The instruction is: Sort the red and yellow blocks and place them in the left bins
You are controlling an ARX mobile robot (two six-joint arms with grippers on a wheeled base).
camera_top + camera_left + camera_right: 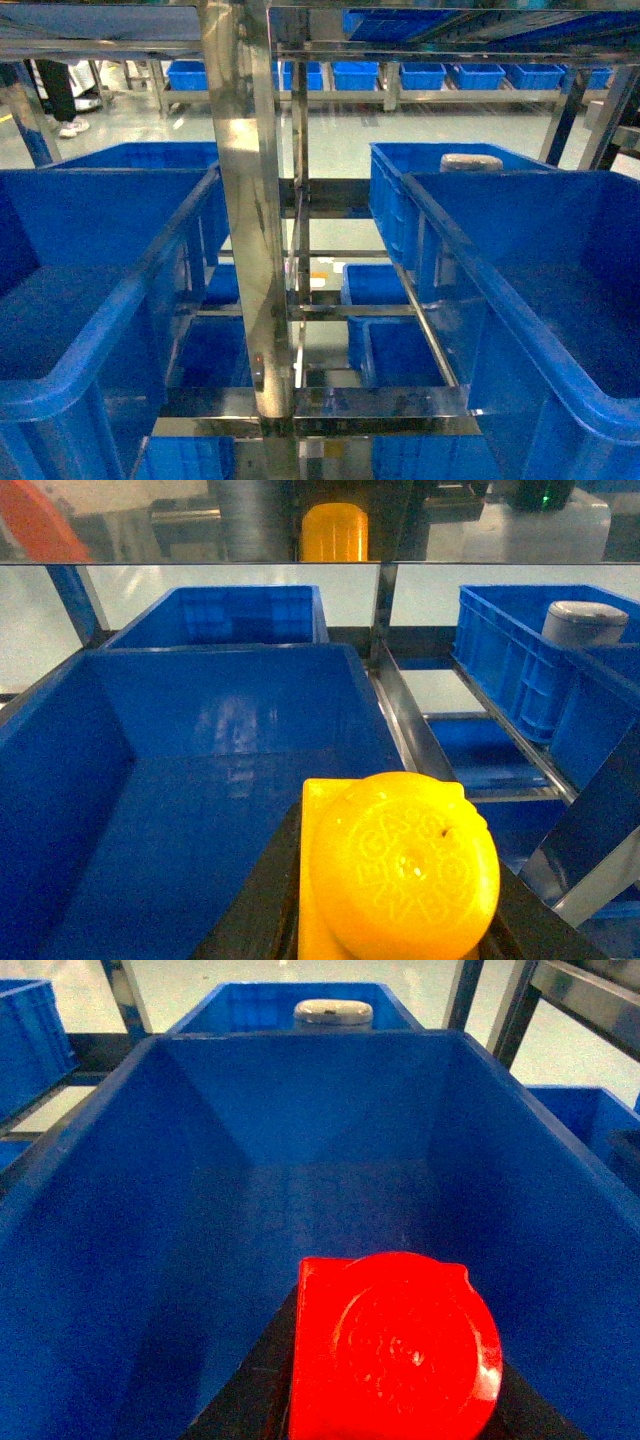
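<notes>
- Filling the bottom of the left wrist view: yellow block (398, 872), stud face toward the lens, dark left gripper (385, 920) parts flanking it on both sides. Jaws appear closed on the block; fingertips not visible.
- Yellow block hangs over the near end of the left bin (60, 710); bin interior shows bare blue floor.
- Right wrist view, same layout: red block (392, 1352) at bottom centre, dark right gripper (385, 1405) parts on either side, jaws appear closed on it.
- Red block sits above the near end of a right-hand bin (560, 1160), not a left one.
- Head view: neither gripper nor block visible. Left bin (60, 375) and right bin (560, 370) flank a steel post (255, 250) of the rack.
- Behind each near bin stands a second blue bin; the far right one holds a grey round object (333, 1011), identity unclear.
- Farther back: a row of small blue bins (400, 75) on shelving.
</notes>
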